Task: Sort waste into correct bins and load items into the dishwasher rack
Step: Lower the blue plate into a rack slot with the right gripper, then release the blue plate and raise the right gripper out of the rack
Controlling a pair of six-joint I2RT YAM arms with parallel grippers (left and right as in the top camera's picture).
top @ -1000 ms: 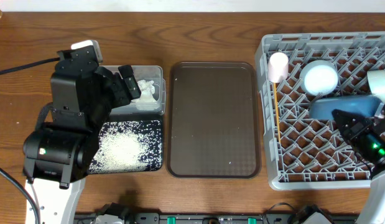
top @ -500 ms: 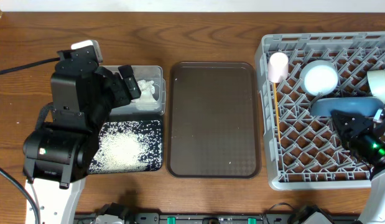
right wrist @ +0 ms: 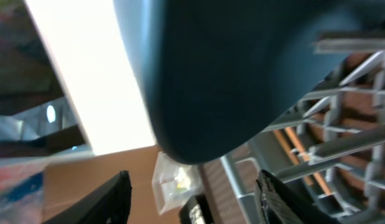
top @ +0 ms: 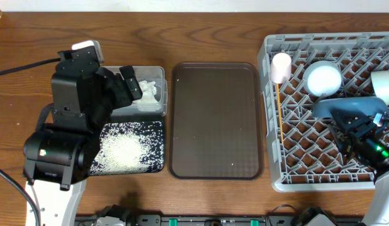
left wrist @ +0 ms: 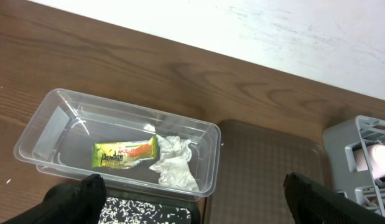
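The grey dishwasher rack (top: 326,39) holds the pink cup (top: 281,66), a white bowl (top: 323,78), a pale-green bowl (top: 384,85), chopsticks (top: 278,110) and the dark-blue plate (top: 348,105), which stands on edge. My right gripper (top: 352,122) is open just in front of the plate (right wrist: 229,74), whose rim sits beyond its fingertips (right wrist: 111,199). My left gripper (left wrist: 198,208) hangs open above the clear tub (left wrist: 49,124). In that tub lie the yellow-green wrapper (left wrist: 125,154) and the white napkin (left wrist: 173,163). White rice grains (top: 122,150) lie in the black bin (top: 161,164).
The brown serving tray (top: 216,119) lies between the bins and the rack. The left arm's body covers the left parts of both bins in the overhead view. A wall edge runs along the table's far side.
My right gripper's jaws have opened and let go of the blue plate, which stays standing in the rack. The left arm has not moved.
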